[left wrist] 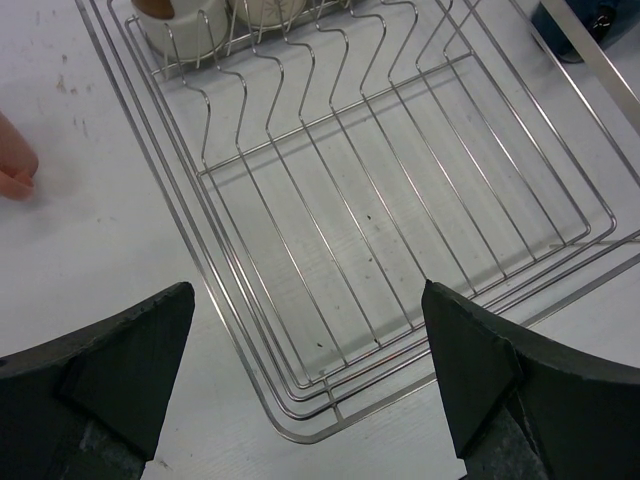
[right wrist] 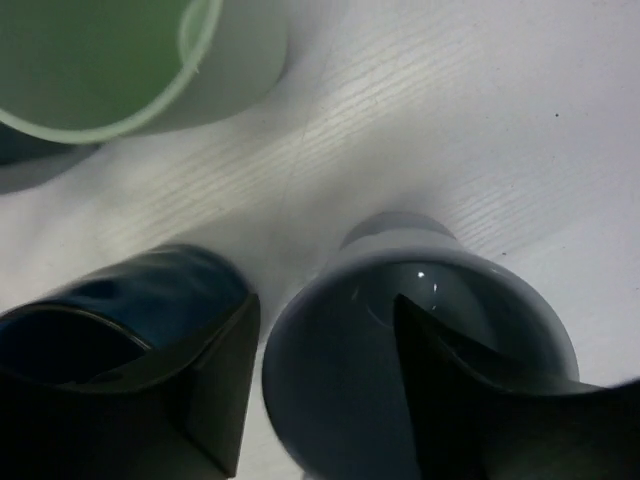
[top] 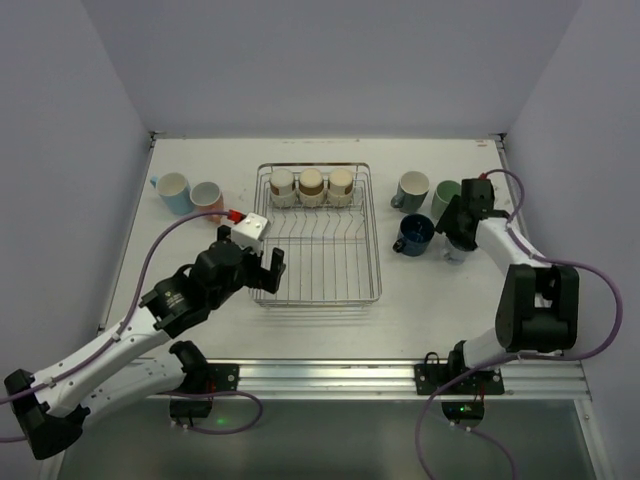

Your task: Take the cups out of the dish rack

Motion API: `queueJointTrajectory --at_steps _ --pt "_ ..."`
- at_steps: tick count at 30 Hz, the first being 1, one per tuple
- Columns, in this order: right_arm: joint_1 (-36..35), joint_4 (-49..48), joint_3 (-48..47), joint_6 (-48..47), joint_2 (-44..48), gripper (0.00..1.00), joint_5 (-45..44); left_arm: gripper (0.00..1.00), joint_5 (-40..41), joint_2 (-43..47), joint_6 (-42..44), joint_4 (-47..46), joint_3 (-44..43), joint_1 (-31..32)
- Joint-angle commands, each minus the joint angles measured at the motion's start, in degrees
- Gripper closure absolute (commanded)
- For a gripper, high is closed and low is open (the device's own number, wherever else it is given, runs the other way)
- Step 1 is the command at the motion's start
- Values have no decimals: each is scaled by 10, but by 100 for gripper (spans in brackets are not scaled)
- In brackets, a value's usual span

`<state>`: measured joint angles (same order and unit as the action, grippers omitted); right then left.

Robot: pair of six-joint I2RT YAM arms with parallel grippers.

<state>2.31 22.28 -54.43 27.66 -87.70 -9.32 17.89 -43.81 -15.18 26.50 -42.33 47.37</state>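
**Top view.** The rack point(top: 366, 240) sits mid-table point(top: 320, 330). 3 cream cups point(top: 312, 186) stand in a row at its 12 o'clock end. Out on the table at the rack's 10 o'clock are a blue cup point(top: 173, 191) and a pink cup point(top: 207, 196), side by side. At the rack's 2 o'clock stand a slate cup point(top: 411, 190) and a green cup point(top: 446, 198), with a navy cup point(top: 414, 234) just below them. The right gripper point(top: 457, 240) is down over a grey cup point(top: 455, 257), just at 3 o'clock of the navy cup. The left gripper point(top: 268, 262) hangs over the rack's 7 o'clock corner.

**Left wrist.** The left gripper point(left wrist: 305, 300) has its fingers point(left wrist: 120, 350) spread as wide as they go, and it holds nothing. Only the rack point(left wrist: 330, 200) wires and the table show between them. The cream cups point(left wrist: 185, 25) are at 12 o'clock. An edge of the pink cup point(left wrist: 12, 160) shows at 9 o'clock.

**Right wrist.** The grey cup point(right wrist: 400, 270) stands upright on the table, mouth up. The right gripper point(right wrist: 325, 300) straddles its 9 o'clock wall, with 1 finger inside the cup and 1 outside. The inner finger stands clear of that wall, so the jaws are partly open and not clamped on it. The navy cup point(right wrist: 110, 300) is at 8 o'clock, just beside the outer finger. The green cup point(right wrist: 100, 70) is at 11 o'clock.
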Motion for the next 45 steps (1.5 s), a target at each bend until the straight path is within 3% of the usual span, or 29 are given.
queueJointTrajectory --at_steps 1,7,12,14,18,21,24,31,37,45 --pt "2 -13 -19 -3 77 34 5 0 8 -12 6 -2 -35 -2" --pt "-1 -58 39 15 218 28 31 0 3 -72 -27 -8 -90 -2" --pt "-11 -152 128 62 353 28 113 0 31 -169 -56 -93 -130 -7" --pt "-19 -205 152 89 401 29 163 0 29 -237 -57 -151 -165 -18" --pt "-55 -219 173 98 443 30 199 1 6 -377 -51 -178 -257 -64" --pt "-78 -230 195 96 476 31 210 6 -53 -468 -30 -207 -325 -87" --pt "-82 -243 215 99 496 32 227 12 -106 -536 -21 -229 -387 -86" --pt "-84 -259 226 107 498 32 266 12 -94 -696 11 -196 -556 -86" --pt "-83 -262 226 107 498 32 279 8 -49 -785 21 -157 -651 -89" --pt "-83 -253 222 95 498 32 272 4 -2 -809 21 -174 -638 -90"
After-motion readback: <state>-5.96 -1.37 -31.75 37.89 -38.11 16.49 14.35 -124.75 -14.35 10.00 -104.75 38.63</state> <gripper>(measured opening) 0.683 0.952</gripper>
